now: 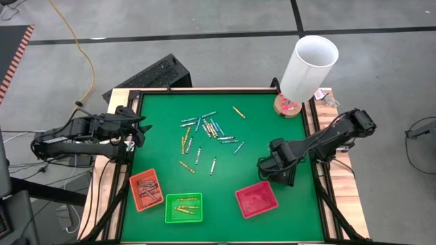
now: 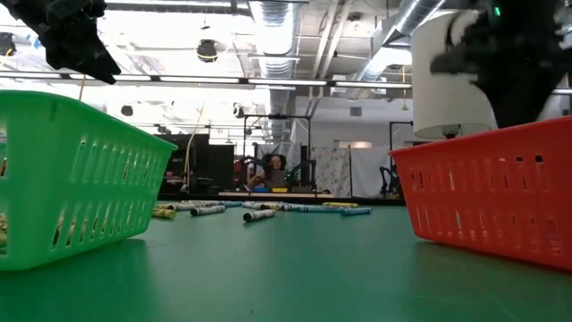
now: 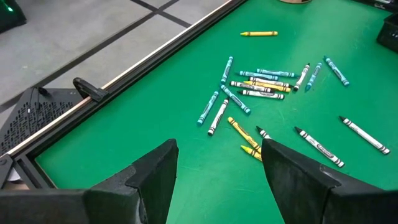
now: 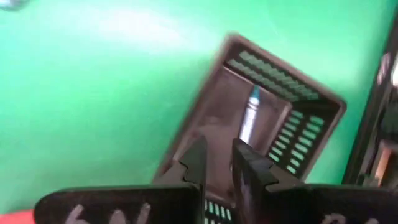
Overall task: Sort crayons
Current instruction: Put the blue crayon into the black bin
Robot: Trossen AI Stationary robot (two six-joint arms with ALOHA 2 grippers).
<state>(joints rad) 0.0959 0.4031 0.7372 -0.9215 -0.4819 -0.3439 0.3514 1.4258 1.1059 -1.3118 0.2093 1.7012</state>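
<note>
Lying scattered across the middle of the green table mat [image 1: 163,129], the loose crayons [image 1: 204,133] form a cluster just above the centre of the high view, with one yellow crayon [image 1: 238,111] apart toward the upper right and a few strays trailing toward the lower middle. More crayons already sit in trays along the lower edge: reddish-brown ones in the orange tray [image 1: 146,190] at lower left, yellow ones in the green tray [image 1: 184,207] beside it, while the red tray [image 1: 257,199] at lower centre-right shows none that I can make out. In the right wrist view a light blue crayon [image 4: 250,115] lies inside a dark slotted tray [image 4: 298,93], directly below the right gripper [image 4: 216,163], whose fingers stand a narrow gap apart with nothing between them. In the high view this gripper hangs at centre-right, over the dark tray, just above the red one. The left gripper [image 3: 217,165] hovers over the mat's left edge with its fingers spread wide and empty. A white cylinder [image 1: 310,67] stands on a round base at the table's upper right corner.
</note>
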